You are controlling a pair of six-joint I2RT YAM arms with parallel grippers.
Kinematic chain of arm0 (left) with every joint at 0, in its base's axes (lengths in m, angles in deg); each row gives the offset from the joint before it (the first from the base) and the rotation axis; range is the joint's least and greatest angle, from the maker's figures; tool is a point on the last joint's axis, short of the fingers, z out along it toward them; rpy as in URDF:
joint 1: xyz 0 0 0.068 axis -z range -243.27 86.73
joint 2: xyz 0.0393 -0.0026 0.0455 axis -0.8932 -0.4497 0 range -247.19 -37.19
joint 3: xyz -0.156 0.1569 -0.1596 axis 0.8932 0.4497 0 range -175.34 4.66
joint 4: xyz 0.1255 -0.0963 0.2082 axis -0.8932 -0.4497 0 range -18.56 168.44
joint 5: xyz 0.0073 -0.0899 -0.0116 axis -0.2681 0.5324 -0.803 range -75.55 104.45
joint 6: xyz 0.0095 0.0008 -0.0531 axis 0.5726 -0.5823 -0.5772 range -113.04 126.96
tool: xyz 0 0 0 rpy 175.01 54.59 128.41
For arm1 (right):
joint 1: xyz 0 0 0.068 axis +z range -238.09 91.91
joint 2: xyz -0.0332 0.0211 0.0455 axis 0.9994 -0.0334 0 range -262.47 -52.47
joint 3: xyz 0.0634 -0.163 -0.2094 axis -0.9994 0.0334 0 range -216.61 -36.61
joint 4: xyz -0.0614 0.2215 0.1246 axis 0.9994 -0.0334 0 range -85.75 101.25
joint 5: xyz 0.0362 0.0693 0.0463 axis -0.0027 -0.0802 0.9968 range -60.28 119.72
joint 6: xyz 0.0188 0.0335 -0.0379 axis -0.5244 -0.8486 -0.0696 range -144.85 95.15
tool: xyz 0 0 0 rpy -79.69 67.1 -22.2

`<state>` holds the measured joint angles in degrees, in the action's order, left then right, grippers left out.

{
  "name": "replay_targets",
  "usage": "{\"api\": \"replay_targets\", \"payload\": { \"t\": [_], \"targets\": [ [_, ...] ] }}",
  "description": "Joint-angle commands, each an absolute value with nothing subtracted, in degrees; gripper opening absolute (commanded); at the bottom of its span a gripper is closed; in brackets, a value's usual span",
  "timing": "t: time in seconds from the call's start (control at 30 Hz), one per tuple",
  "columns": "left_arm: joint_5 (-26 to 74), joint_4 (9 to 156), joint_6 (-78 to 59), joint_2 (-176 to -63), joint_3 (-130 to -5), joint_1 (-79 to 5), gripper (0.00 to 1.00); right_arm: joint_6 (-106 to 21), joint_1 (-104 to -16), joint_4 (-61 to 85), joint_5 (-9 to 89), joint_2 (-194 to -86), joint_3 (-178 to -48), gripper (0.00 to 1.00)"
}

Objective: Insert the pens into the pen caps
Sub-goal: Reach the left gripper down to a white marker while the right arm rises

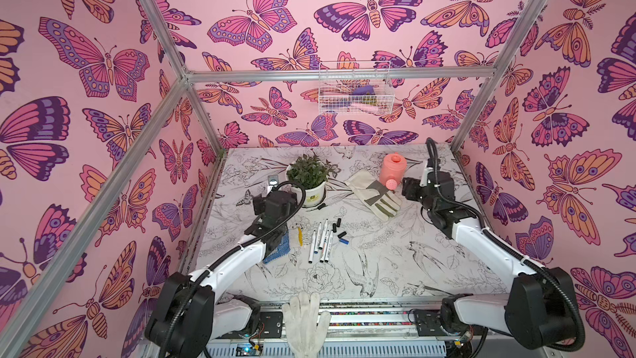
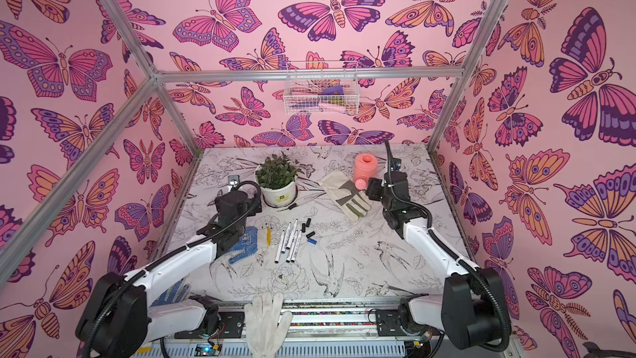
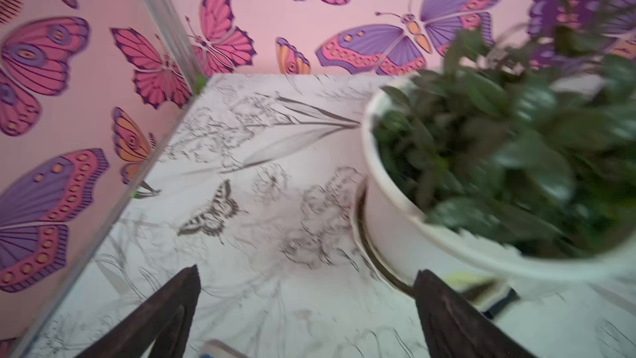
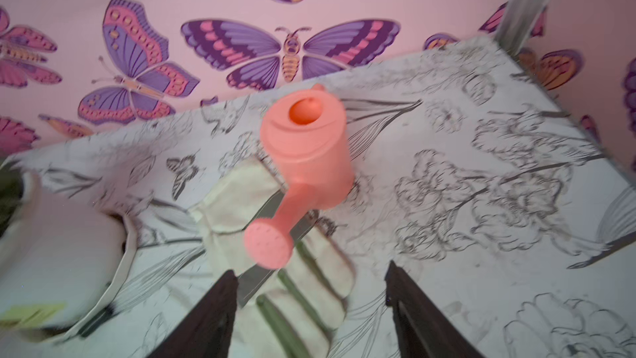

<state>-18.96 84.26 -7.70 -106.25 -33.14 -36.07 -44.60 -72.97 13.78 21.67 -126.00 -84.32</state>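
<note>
**Pens and caps lie apart; both grippers empty**

Five pens lie side by side near the middle of the table, a little toward its left edge. Each has a slim white barrel with small dark print. They run roughly parallel, from the near edge toward the far edge.

The caps are short cylinders lying loose just beside the pens, on the right-edge side. Three are black and one is a blue cap. A further black cap lies near the foot of the pot.

The left gripper has its fingers spread wide with nothing between them. It faces the pot, well apart from the pens.

The right gripper has its fingers apart and also empty. It hangs over the glove, facing the can.
</note>
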Motion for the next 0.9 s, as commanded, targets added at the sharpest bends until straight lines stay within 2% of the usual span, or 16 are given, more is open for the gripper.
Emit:
{"api": "replay_targets", "payload": {
  "t": [0.0, 0.27, 0.47, 0.7, 0.87],
  "targets": [
    [-20.6, 69.8, -19.7, -103.3, -33.0, -31.9, 0.99, -46.1, -71.3, 8.3, 21.1, -126.8, -88.0, 0.71],
    [-11.6, 65.3, -23.9, -103.7, -33.1, -23.9, 0.99, -42.5, -71.3, 8.7, 20.4, -128.8, -90.0, 0.71],
    [-2.8, 64.7, -20.5, -108.2, -34.6, -22.6, 0.99, -42.8, -71.2, 8.7, 20.7, -129.9, -89.7, 0.71],
    [7.2, 61.5, -16.9, -111.9, -35.7, -22.9, 0.88, -42.8, -71.3, 7.7, 21.9, -130.9, -90.6, 0.70],
    [13.3, 58.6, -18.8, -112.6, -35.2, -26.1, 0.79, -42.9, -71.3, 6.7, 22.6, -131.5, -91.6, 0.70]
  ]
}}
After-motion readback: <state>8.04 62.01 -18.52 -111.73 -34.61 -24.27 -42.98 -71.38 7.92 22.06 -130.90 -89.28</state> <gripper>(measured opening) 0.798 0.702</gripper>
